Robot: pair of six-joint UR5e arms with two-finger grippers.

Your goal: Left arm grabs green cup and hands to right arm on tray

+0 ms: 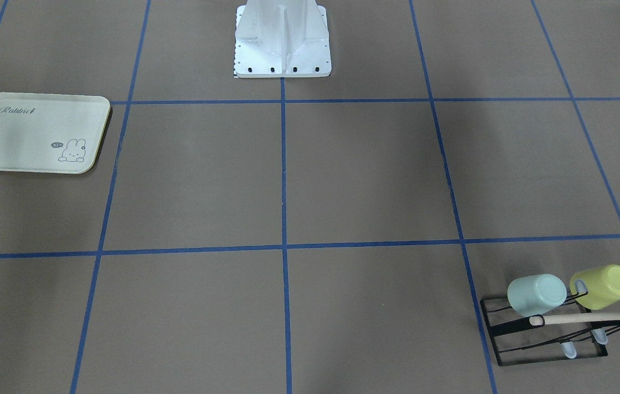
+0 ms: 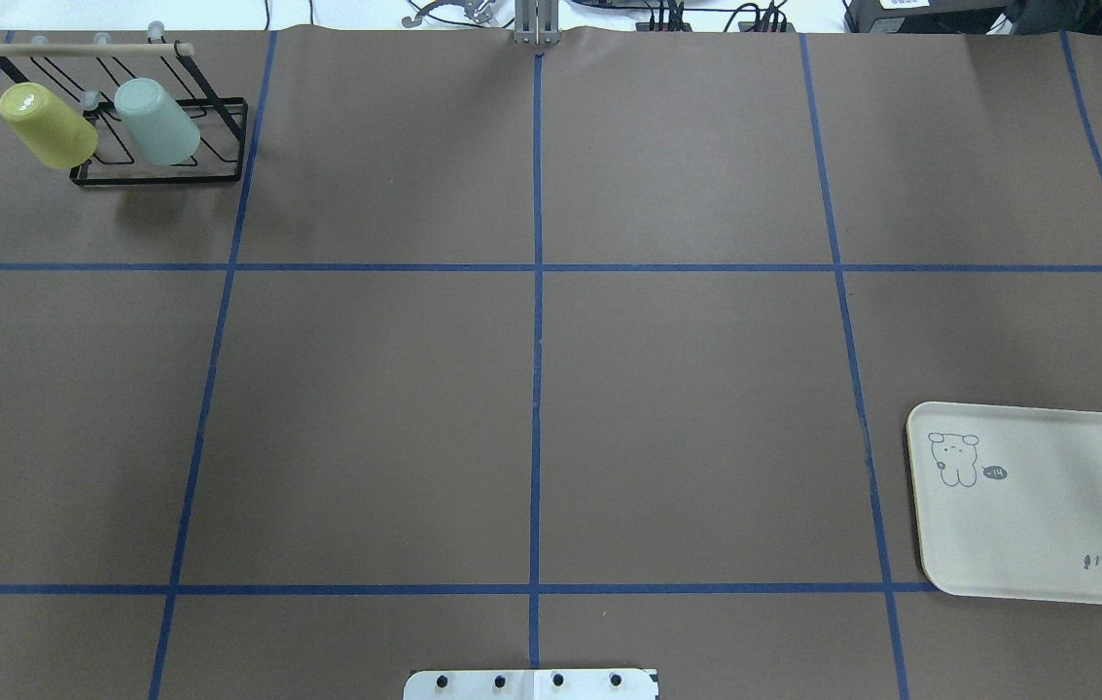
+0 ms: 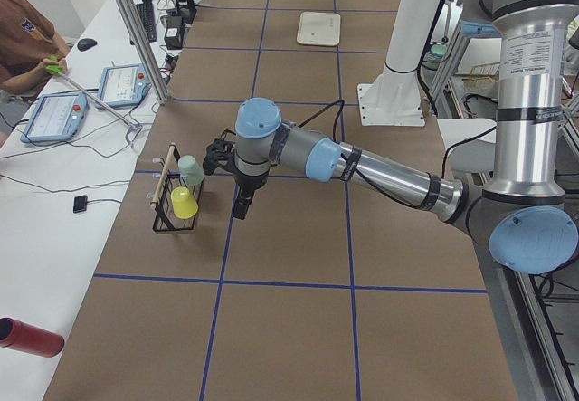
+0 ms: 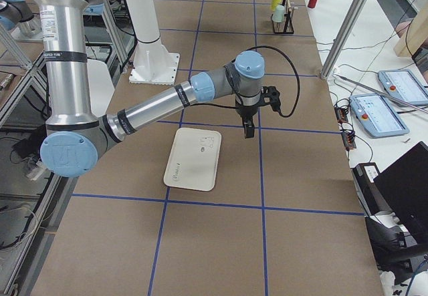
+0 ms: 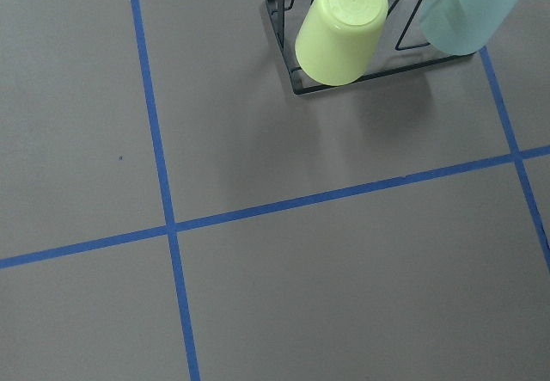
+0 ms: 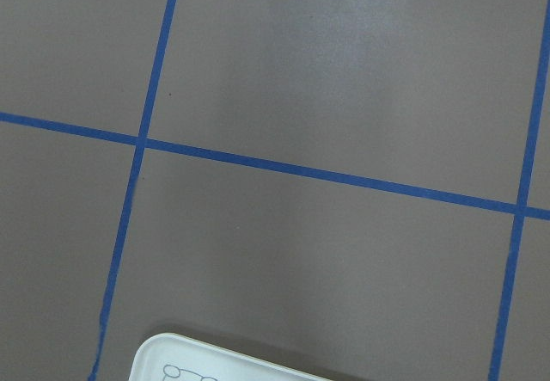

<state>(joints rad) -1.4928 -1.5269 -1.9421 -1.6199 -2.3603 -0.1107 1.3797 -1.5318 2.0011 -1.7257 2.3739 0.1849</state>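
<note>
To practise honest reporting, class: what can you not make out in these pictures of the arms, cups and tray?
Left tool: shows only in the left side view, small; open or shut cannot be told.
Right tool: likewise, right side view only.
Green cup: inside hidden, mouth down on the rack; top edge cuts it in the left wrist view.
Tray: cut off by the overhead view's right edge.

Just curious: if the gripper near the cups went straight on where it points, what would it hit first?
Likely the bare brown table beside the black rack: the left gripper points down, clear of the green cup. Depth is unclear.
</note>
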